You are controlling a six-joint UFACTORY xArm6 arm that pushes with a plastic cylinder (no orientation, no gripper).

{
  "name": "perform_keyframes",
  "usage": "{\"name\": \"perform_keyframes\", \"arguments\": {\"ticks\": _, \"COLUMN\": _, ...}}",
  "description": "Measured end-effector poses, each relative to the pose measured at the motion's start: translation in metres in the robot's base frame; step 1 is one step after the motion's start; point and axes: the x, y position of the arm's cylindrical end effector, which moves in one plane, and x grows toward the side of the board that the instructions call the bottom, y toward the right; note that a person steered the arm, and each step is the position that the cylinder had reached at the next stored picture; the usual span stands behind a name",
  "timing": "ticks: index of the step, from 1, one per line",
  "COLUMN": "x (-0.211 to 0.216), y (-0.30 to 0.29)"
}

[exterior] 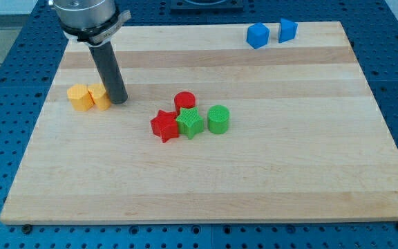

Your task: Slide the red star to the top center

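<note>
The red star (164,126) lies near the board's middle, a little left of centre. A green star (191,123) touches its right side, a red cylinder (184,102) sits just above the pair, and a green cylinder (218,119) stands right of the green star. My tip (118,101) rests on the board up and to the left of the red star, apart from it, right beside two yellow blocks (88,97).
Two blue blocks (258,34) (287,30) sit at the board's top right edge. The wooden board (268,173) lies on a blue perforated table. The arm's body (88,17) hangs over the top left corner.
</note>
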Motion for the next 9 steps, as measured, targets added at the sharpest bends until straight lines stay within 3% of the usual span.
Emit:
{"name": "perform_keyframes", "arguments": {"ticks": 4, "x": 0.042, "y": 0.085}}
{"name": "perform_keyframes", "arguments": {"ticks": 8, "x": 0.042, "y": 0.099}}
{"name": "perform_keyframes", "arguments": {"ticks": 9, "x": 0.064, "y": 0.089}}
